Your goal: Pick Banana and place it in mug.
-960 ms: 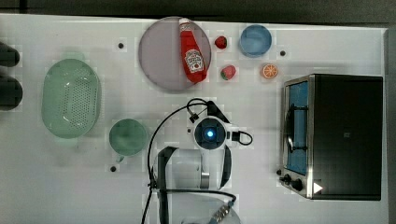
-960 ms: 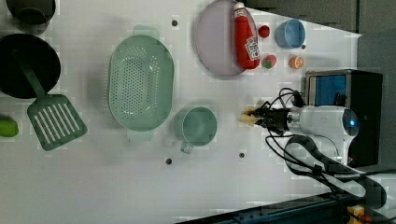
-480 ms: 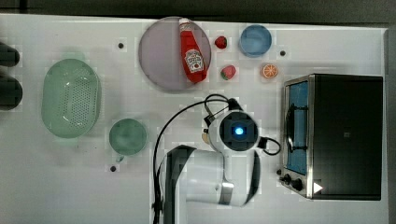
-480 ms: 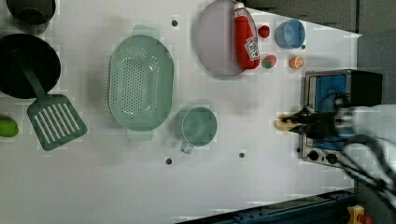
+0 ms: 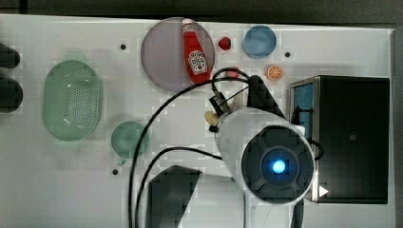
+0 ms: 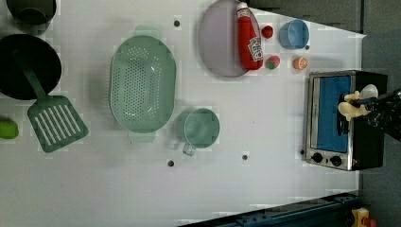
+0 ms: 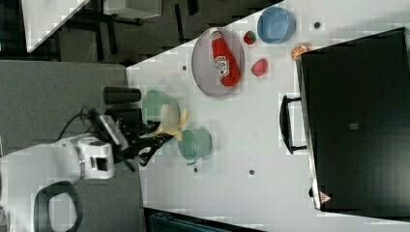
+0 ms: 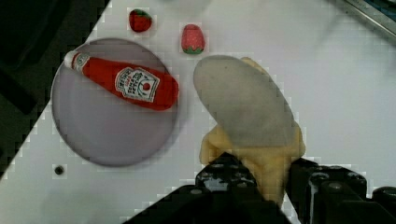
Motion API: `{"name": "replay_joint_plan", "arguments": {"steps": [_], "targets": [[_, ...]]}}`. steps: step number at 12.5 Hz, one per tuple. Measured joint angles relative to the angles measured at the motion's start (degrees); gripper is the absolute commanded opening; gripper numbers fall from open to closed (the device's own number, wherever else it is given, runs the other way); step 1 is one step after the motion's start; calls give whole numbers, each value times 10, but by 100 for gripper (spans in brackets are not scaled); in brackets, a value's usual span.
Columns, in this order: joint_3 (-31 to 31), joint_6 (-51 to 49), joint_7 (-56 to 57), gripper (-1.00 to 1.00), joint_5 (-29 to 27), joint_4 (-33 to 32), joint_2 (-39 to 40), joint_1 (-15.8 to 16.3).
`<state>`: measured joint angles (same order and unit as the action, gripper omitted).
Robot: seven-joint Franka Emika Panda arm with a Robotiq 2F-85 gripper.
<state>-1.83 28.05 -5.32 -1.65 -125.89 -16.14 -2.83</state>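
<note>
The pincer (image 8: 268, 175) is pinching the banana (image 8: 261, 154) near one end, its two black fingers (image 8: 224, 175) pressed against either side of the pale yellow body, and in the right view the fruit hangs in the air above the white surface (image 5: 180, 133), lifted clear of it. The mug (image 5: 129, 138) stands empty on the surface, away from the carried banana, just beside the colander (image 5: 72, 99) that lies toward the top view's left edge. The banana looks like a light toy: it sits in the grip without sagging, so it is probably stiff enough to hold its shape, and its smooth, rounded segments could slip or swivel if the squeeze is loose. A hold across the thick middle would be steadier than the present one near the end; as it is, the free end may swing, and it should go into the mug first, since the fruit is about as long as the mug is wide. By count there is one banana, one mug, one colander, one blue bowl (image 5: 260, 41), one plate (image 5: 166, 57) bearing one ketchup bottle (image 5: 196, 57), two small red strawberries (image 8: 140, 19), one orange slice (image 5: 274, 72), one toaster oven (image 5: 351, 137) by the surface's edge at the top view's right, one green spatula (image 6: 52, 118) and one arm.
</note>
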Motion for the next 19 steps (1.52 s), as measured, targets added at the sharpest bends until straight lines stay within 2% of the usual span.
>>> {"name": "replay_joint_plan", "arguments": {"steps": [3,7,11,13,16,18,19], "targets": [[51,-47,-29,-46,8,-20,-11,17],[166,-43,-105,-46,-45,-36,44,29],[279,39,-214,-46,-45,-43,102,45],[301,62,-275,-46,-43,-45,129,59],[319,98,-335,-46,-34,-36,199,63],[309,150,-374,-46,21,-36,251,61],[300,185,-382,-46,17,-37,272,61]]}}
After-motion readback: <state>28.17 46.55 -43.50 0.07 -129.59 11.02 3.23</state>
